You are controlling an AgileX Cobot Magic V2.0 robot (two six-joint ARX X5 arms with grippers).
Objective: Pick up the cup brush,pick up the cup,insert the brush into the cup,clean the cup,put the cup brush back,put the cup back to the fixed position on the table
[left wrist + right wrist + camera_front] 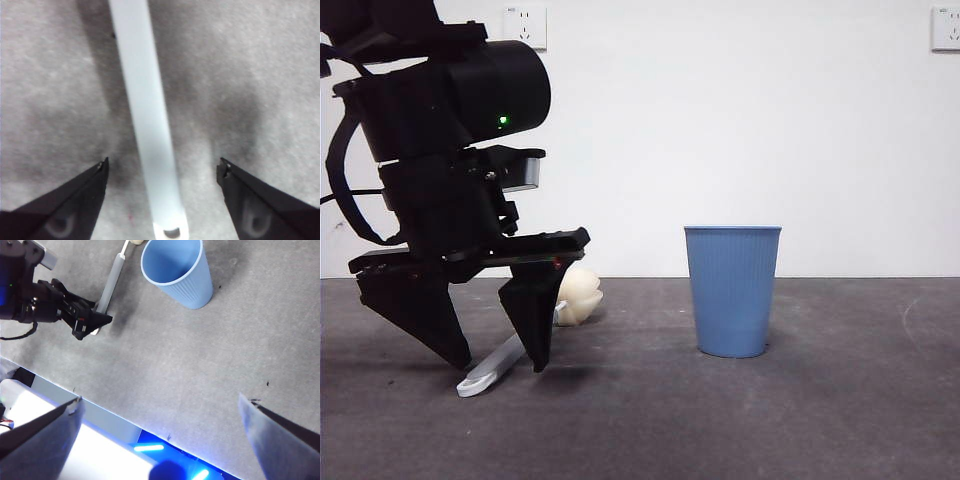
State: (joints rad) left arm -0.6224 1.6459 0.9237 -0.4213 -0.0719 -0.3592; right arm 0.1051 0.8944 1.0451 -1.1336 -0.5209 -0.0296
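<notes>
- Left tool: jaws spread, tips down at the worktop, straddling the cup brush handle near its looped end. No pinch yet.
- Cup: upright, well apart from that tool, untouched.
- Right tool: jaws spread, waiting high up.
- Progress: first pick-up not yet done; every later step remains.

No readable text, labels, brands or nos. in any view. Wall sockets high up carry a tiny mark, too small to read.
</notes>
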